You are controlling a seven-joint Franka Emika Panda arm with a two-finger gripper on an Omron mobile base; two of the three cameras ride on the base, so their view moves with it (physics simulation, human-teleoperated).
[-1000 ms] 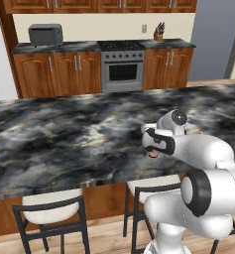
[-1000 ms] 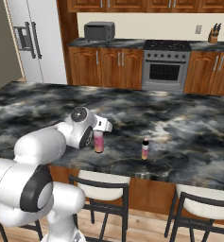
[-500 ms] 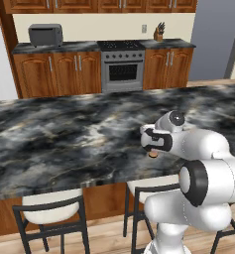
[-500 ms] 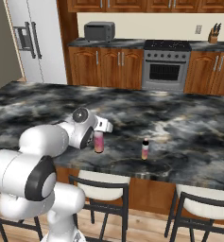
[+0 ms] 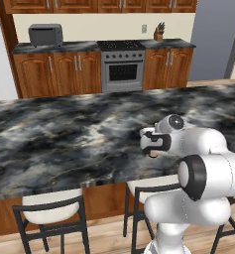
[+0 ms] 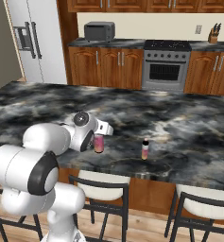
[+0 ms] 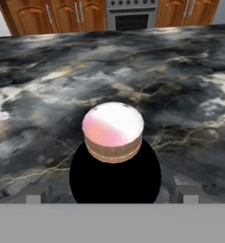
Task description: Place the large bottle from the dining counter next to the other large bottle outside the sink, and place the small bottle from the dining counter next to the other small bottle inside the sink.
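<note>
Long marbled black-and-grey dining counter [image 6: 189,127] across the middle of both base views, brown wood below its near edge, stools [image 6: 104,186] tucked under at the bottom of frame. Behind it, at the top: wood cabinets [image 5: 49,74], a steel stove [image 5: 122,69] at centre, a toaster oven [image 5: 45,34] upper left in the left base view, a knife block [image 5: 159,33] upper right, a fridge [image 6: 33,42] upper left in the right base view. Large bottle [image 6: 99,143] upright near the counter's front edge, left of centre in the right base view, pink, partly behind the wrist. Small bottle [image 6: 145,149] upright just right of it, apart, also close to the front edge, dark cap, reddish body. Gripper [image 7: 111,192] directly over the large bottle [image 7: 113,132]; in the hand view, pink-white top seen end-on at centre, dark round patch beneath it, finger tips [image 7: 34,197] spread wide at either lower corner, clear of the bottle, nothing held. In the left base view, hand [image 5: 153,143] at centre right, low over the stone, bottle mostly hidden behind it. Broad bare stone to the left and toward the far edge; little margin between bottles and the near edge.
</note>
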